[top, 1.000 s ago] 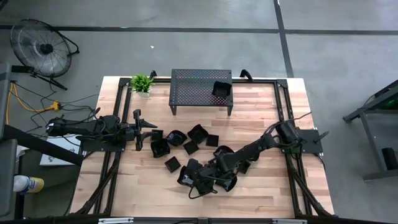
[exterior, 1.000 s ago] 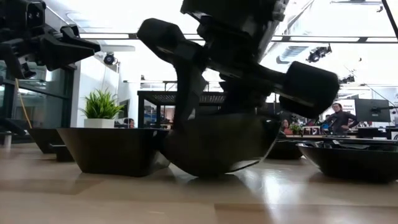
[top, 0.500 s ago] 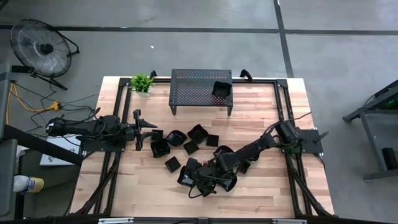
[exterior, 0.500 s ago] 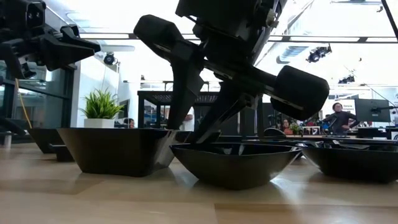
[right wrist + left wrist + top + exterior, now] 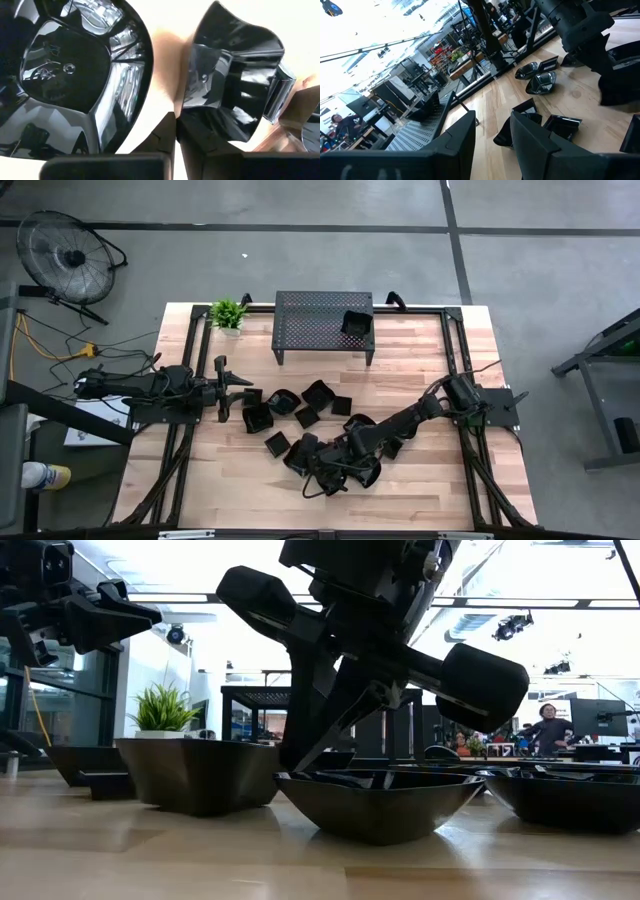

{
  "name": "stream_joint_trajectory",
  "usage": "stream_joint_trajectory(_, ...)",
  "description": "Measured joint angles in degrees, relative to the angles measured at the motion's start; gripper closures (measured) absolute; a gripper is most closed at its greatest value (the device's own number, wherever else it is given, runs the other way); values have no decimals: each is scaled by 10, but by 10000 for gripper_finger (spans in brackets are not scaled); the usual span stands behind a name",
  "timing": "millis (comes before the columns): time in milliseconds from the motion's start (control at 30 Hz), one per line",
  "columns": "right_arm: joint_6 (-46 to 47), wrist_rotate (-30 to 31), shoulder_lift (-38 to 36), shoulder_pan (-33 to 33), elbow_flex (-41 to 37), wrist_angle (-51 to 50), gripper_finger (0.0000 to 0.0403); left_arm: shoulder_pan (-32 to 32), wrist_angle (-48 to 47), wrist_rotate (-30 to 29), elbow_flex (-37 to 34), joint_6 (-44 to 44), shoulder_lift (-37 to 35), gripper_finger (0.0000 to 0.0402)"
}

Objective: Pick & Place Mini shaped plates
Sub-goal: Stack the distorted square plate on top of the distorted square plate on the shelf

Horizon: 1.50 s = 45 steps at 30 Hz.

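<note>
The target plate sits flat on the counter directly beneath the right pincer, whose fingers are clenched together at its rim; whether the rim is caught cannot be told. Neighbouring plates crowd beside it, presumably forcing this steep edge approach. The left pincer waits half-spread, well apart, holding nothing.
</note>
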Motion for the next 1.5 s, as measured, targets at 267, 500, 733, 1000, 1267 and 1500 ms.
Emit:
stream_joint_trajectory(267,0,26,0,3,0,0,397,0,0,0,0,0,0,282)
stream_joint_trajectory(500,4,24,0,4,11,2,397,0,0,0,0,0,0,282)
stream_joint_trajectory(733,23,48,0,8,50,-19,400,0,0,0,0,0,0,282)
stream_joint_trajectory(1000,91,132,0,6,123,-145,400,0,0,0,0,0,0,282)
stream_joint_trajectory(1267,180,145,0,-12,204,-268,399,0,0,0,0,0,0,282)
stream_joint_trajectory(1500,233,144,0,-35,272,-348,396,0,0,0,0,0,0,282)
